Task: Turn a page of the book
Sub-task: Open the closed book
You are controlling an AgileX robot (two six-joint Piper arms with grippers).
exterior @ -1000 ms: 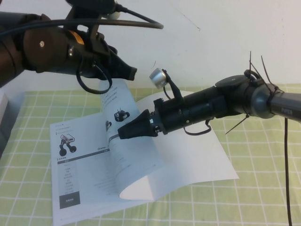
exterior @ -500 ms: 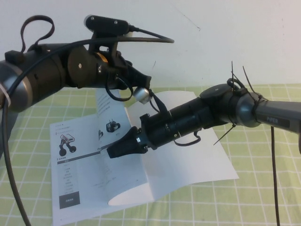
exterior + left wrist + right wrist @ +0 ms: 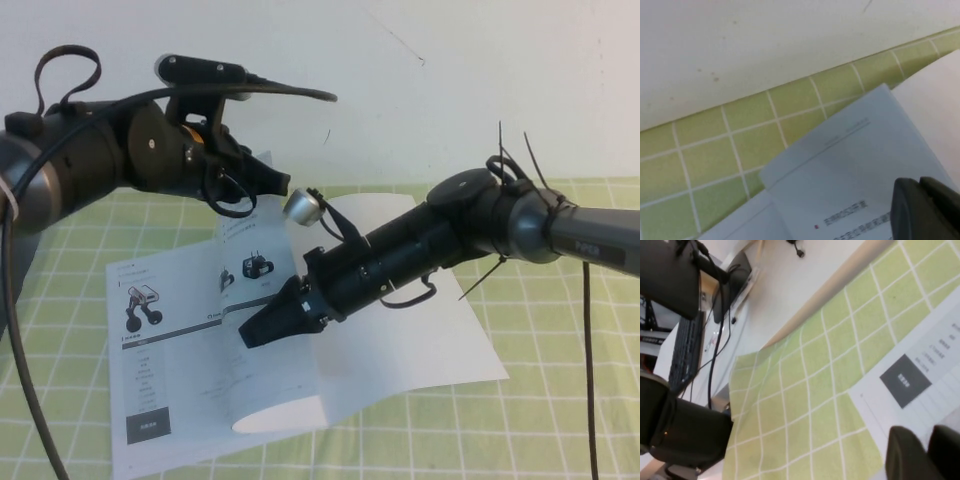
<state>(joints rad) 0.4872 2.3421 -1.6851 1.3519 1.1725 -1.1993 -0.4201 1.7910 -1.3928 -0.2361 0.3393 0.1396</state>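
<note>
Right gripper over the arched page; left gripper above the book.

Probably lab or office: keyboard, cables, checked tablecloth

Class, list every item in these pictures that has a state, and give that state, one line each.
book: lying open on the checked cloth.
page: lifted, curling mid-turn.
left claw: raised over the book's far edge, near the page's top corner.
right claw: over the curling page, fingers nearly together.
</note>
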